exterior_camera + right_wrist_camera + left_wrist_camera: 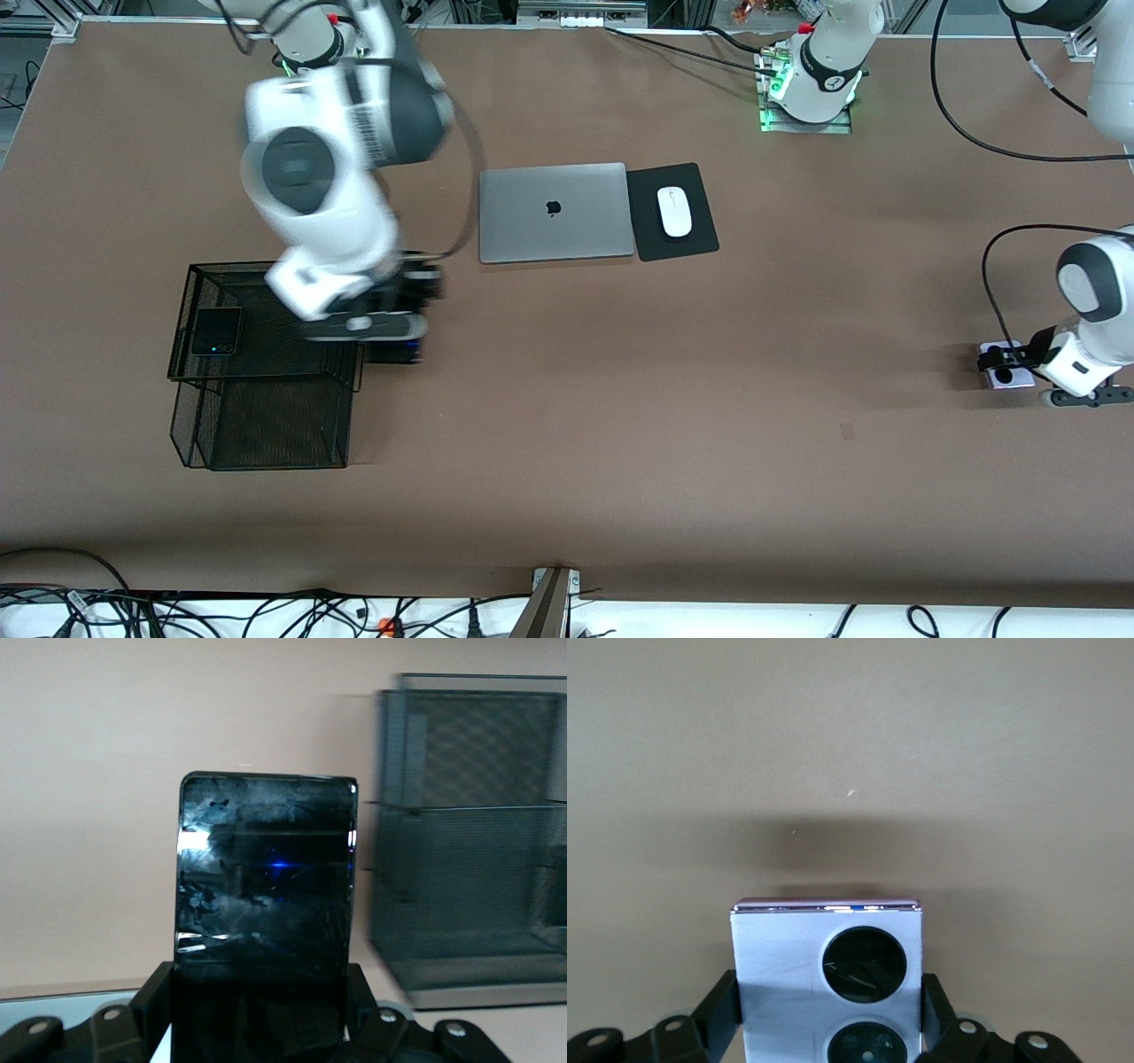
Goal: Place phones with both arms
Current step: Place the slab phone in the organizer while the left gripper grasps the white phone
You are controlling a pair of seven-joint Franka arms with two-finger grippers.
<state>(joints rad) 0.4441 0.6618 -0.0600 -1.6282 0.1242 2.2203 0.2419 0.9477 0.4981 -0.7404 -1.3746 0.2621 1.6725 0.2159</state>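
Right hand: clamped on the long black slab phone, left of centre in the front view, just beside the mesh rack.
Left hand: narrowed onto the lavender-white flip phone at the right edge of the front view, low on the bench; a lift cannot be told.
Done: the black flip phone lies in the rack's upper tray.
Left: two phones, both gripped, not yet placed.
Around: silver laptop, and white mouse on a black pad, upper centre.
In the way: the rack's rim, by my judgement; the bench between the arms looks free.
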